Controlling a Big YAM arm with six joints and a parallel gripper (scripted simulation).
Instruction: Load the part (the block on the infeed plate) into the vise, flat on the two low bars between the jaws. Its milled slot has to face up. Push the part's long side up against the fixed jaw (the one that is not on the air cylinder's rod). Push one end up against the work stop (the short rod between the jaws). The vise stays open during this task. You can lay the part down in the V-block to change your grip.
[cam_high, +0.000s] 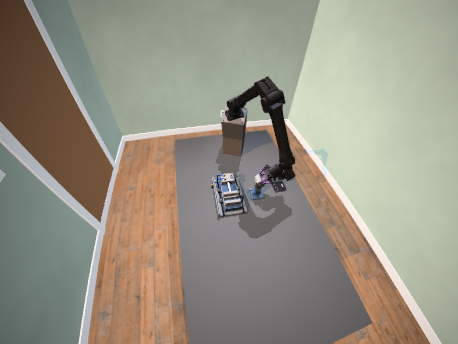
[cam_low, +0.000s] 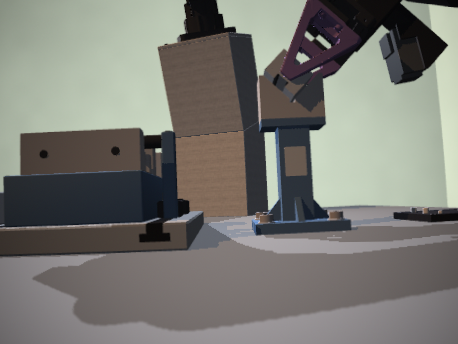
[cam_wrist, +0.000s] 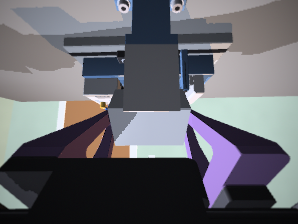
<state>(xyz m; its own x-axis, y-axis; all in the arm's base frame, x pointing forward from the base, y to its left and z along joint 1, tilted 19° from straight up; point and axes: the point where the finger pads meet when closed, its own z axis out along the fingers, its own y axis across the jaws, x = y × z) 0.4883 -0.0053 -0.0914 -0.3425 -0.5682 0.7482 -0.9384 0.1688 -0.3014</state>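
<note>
The part (cam_low: 295, 85) is a grey block lying tilted in the V-block (cam_low: 296, 165), a blue post stand right of the vise. My gripper (cam_low: 300, 75) with purple fingers reaches down from the upper right and is shut on the part. In the wrist view the part (cam_wrist: 150, 107) fills the space between my two fingers, with the V-block's post beyond it. The vise (cam_low: 85, 195) stands at the left, its jaws open; it also shows in the overhead view (cam_high: 229, 194). I cannot tell which way the part's slot faces.
A tall tan pedestal (cam_low: 212, 120) carrying the arm's base stands behind the V-block. The dark infeed plate (cam_low: 425, 214) lies at the far right. A wall runs close on the right side of the grey mat (cam_high: 260, 250).
</note>
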